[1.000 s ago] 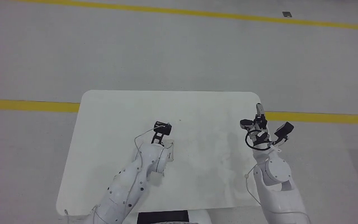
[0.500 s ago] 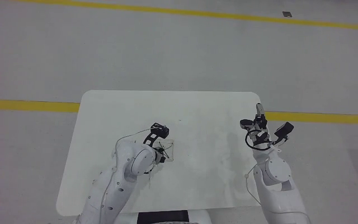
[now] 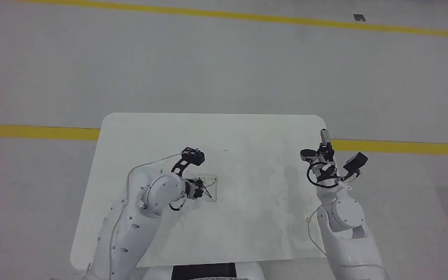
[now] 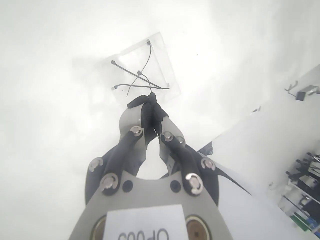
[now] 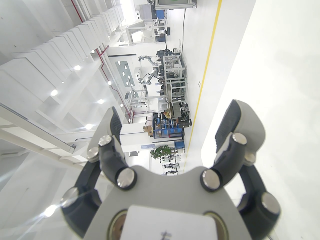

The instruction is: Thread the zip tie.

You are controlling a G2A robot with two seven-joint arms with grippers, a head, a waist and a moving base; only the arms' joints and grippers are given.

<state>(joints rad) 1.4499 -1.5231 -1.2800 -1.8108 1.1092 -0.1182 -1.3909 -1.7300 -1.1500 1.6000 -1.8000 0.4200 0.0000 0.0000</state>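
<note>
Several black zip ties [image 4: 140, 76] lie crossed on a small clear tray [image 4: 170, 76] on the white table [image 3: 140, 140]. My left gripper [image 4: 151, 99] is at the tray's near edge, shut on a zip tie; a thin black strand runs back between its fingers [image 4: 147, 116]. From above, the left gripper [image 3: 199, 189] sits at the left side of the tray [image 3: 212, 189]. My right gripper [image 3: 330, 162] is raised at the table's right edge, far from the tray. Its fingers [image 5: 113, 123] stand wide apart with nothing between them, so the right gripper [image 5: 175, 116] is open.
The table's rounded right edge [image 3: 325, 126] lies just under the right arm. A yellow floor line [image 3: 42, 131] runs behind the table. Bare tabletop stretches between the tray and the right arm.
The left arm has swung out to the left while its gripper stayed by the tray, now at the tray's left side. The right arm has not moved.
</note>
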